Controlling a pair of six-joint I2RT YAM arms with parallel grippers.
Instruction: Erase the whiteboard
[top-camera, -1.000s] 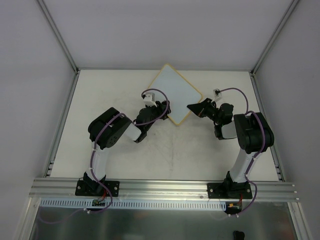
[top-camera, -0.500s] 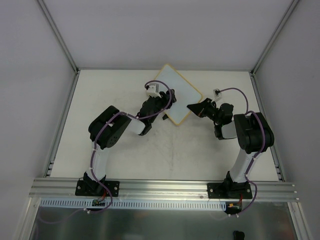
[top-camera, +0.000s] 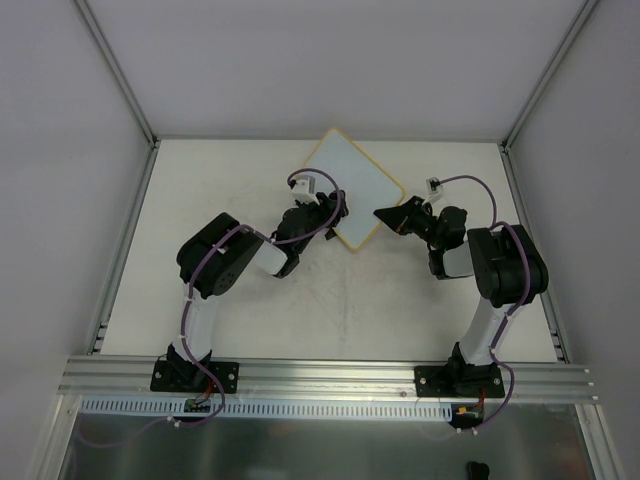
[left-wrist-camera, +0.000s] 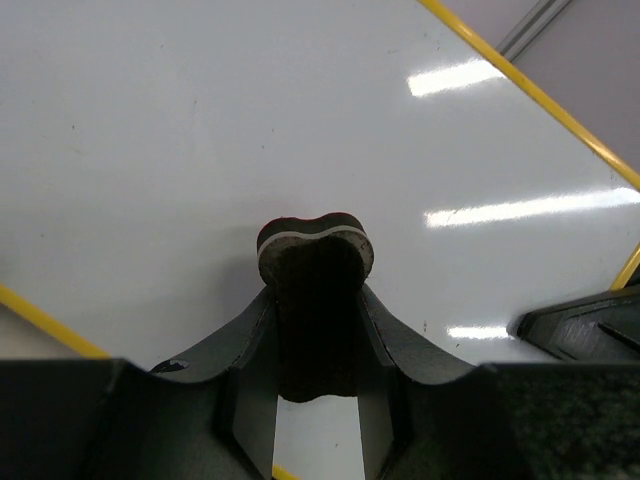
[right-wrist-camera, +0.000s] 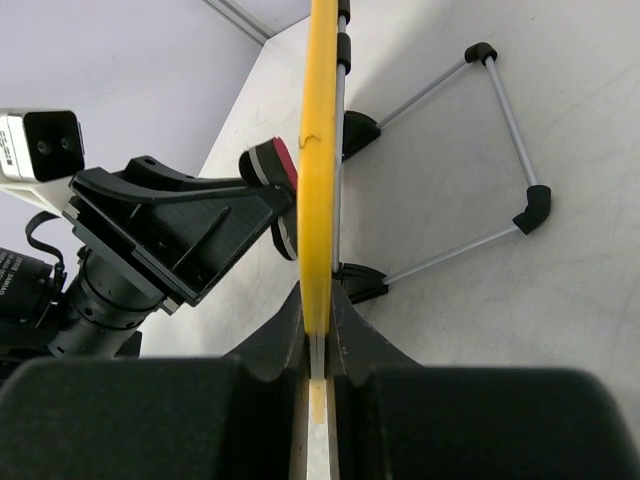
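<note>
At the far middle of the table (top-camera: 240, 300), the board (top-camera: 352, 185) shows as a diamond under my top camera, one corner toward the back wall and one toward the arms. It does not lie flat but is raised on one side.

My left gripper (top-camera: 322, 212) reaches in from the left over the board's near-left edge. Its fingers (left-wrist-camera: 250, 335) pinch a dark eraser (left-wrist-camera: 315, 265) by both sides. In the left wrist view the eraser's end sits against the white face, which is glossy with strips of reflected light and shows no clear writing.

My right gripper (top-camera: 384, 216) comes in from the right and is clamped on the board's near-right edge. In its wrist view the yellow rim runs straight up from between the two closed fingers (right-wrist-camera: 275, 340). That view puts the eraser, with a red layer, on the left of the rim. On the right, a wire stand (right-wrist-camera: 505, 130) joins the board at two black clips (right-wrist-camera: 358, 130).
</note>
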